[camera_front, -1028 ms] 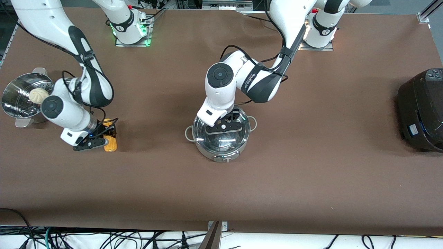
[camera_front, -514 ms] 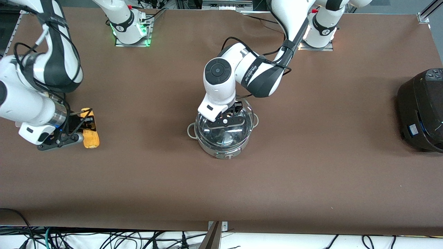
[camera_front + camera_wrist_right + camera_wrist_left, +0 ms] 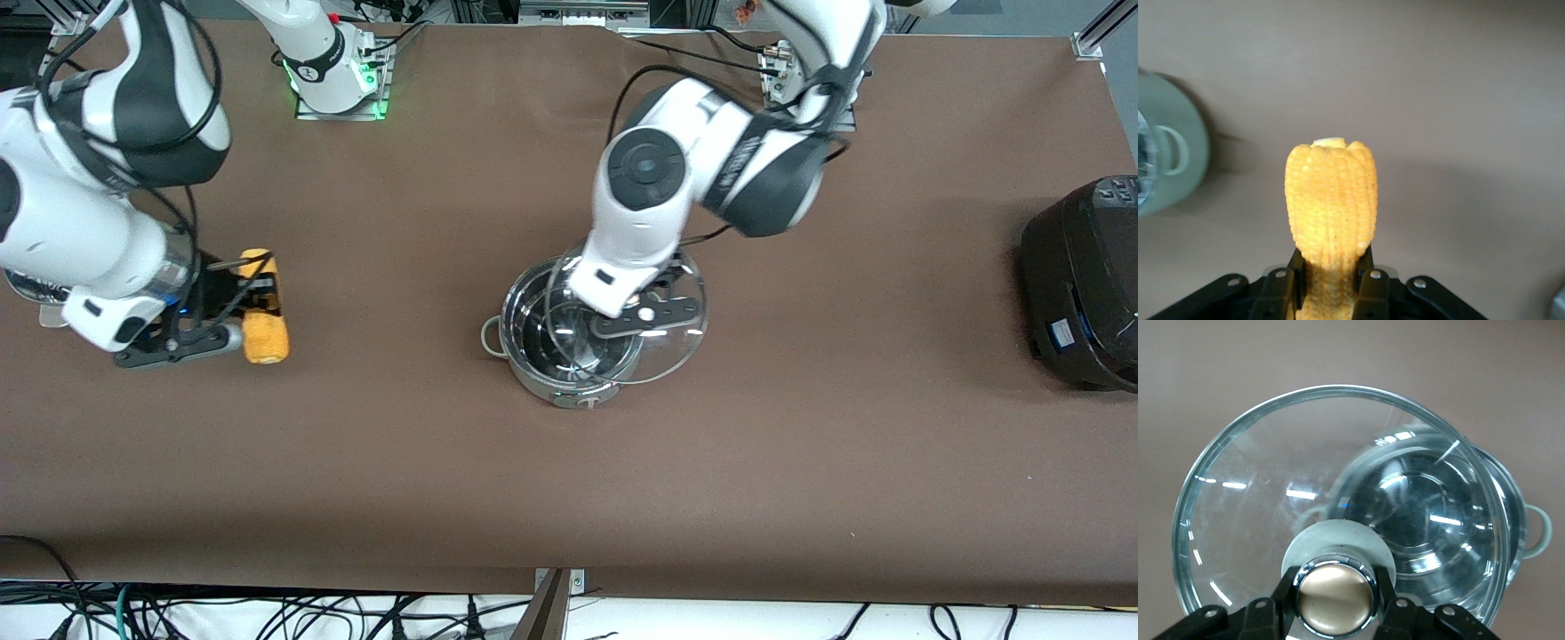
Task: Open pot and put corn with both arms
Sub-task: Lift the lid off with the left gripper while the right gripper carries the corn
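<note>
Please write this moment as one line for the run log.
left end effector: shut on lid knob, lid raised partly off pot | right end effector: shut on corn, lifted above table | phase: carrying

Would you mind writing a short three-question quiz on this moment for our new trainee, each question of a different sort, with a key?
1. True or false: the glass lid sits squarely on the pot.
2. Multiple choice: what does the right gripper hold? A) the lid's knob B) the corn C) nothing
3. Fill in: the left gripper is shut on the lid's tan ____.

Key
1. False: the lid is lifted and shifted toward the left arm's end of the table, overlapping the pot only partly.
2. B: it is shut on the corn, up over bare table toward the right arm's end.
3. knob.
</note>
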You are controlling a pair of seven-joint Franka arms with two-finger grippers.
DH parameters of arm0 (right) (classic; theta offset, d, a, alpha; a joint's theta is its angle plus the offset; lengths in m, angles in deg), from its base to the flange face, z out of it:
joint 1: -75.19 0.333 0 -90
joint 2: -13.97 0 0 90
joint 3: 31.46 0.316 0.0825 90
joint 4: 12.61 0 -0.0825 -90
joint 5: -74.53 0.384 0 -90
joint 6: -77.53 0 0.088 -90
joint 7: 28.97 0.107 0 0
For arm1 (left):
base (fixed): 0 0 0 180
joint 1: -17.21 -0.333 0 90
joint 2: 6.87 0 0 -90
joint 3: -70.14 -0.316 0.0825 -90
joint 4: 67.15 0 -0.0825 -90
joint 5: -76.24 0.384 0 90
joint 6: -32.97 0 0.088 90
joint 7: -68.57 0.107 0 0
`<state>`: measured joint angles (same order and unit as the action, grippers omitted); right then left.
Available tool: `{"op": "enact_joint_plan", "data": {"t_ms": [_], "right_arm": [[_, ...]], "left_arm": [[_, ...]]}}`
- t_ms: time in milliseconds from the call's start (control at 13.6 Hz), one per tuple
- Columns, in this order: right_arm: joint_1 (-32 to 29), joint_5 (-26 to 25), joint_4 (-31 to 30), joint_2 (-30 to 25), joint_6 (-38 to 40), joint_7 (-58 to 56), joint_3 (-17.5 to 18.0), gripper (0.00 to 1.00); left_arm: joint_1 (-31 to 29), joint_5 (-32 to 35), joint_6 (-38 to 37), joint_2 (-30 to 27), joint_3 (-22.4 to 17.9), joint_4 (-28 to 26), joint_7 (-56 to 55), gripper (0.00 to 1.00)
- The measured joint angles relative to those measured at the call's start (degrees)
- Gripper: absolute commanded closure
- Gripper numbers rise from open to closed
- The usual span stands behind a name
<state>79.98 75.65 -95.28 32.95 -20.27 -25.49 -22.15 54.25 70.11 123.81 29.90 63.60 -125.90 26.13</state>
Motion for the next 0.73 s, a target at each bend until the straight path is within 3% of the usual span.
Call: {"op": "enact_joint_plan", "data": {"t_ms": [220, 441, 734], "right_arm": [[1.3, 0.0, 0.9, 0.4, -0.1, 9.8, 4.7, 1.00], [7.5, 0.0, 2.9, 1.8, -1.0, 19.6, 5.8, 1.00], [16.1, 0.0, 6.9, 6.4, -6.1, 28.5, 5.8, 1.00]], "left_arm": [[-6.9, 0.0, -1.2, -5.6, 0.0, -6.6, 11.5, 1.00], [-14.4, 0.0, -0.4, -11.6, 0.0, -16.9, 23.9, 1.00], [-23.5, 0.0, 10.8, -19.8, -0.1, -35.4, 39.7, 1.00]]}}
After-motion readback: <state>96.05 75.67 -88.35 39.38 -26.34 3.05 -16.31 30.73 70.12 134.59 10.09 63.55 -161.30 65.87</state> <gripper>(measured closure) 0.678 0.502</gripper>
